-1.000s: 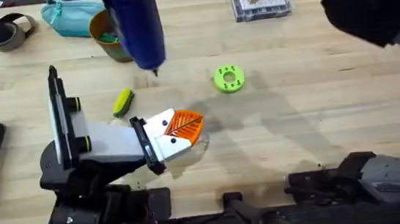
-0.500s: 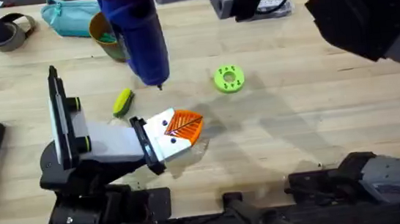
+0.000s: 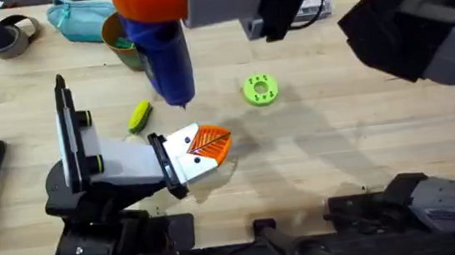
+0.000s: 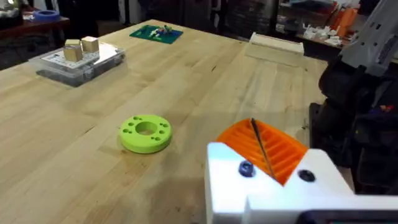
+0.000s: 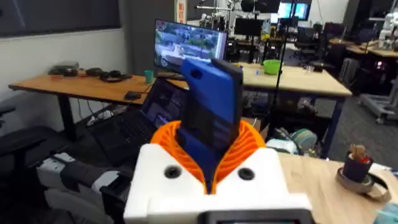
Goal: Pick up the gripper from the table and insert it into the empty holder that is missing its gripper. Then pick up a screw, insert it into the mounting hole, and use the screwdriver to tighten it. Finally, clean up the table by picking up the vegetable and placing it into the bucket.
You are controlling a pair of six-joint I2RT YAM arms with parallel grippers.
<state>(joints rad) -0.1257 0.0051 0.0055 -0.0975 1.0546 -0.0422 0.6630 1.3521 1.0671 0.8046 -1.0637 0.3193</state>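
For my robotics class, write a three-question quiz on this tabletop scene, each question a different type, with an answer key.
1. True or false: the right tool is clamped on the screwdriver.
2. Multiple choice: the vegetable lies A) in the bucket, B) on the table, C) in the left tool.
3. Fill in: the round part with holes, the disc, is coloured ____.

Key: 1 true; 2 B; 3 green.
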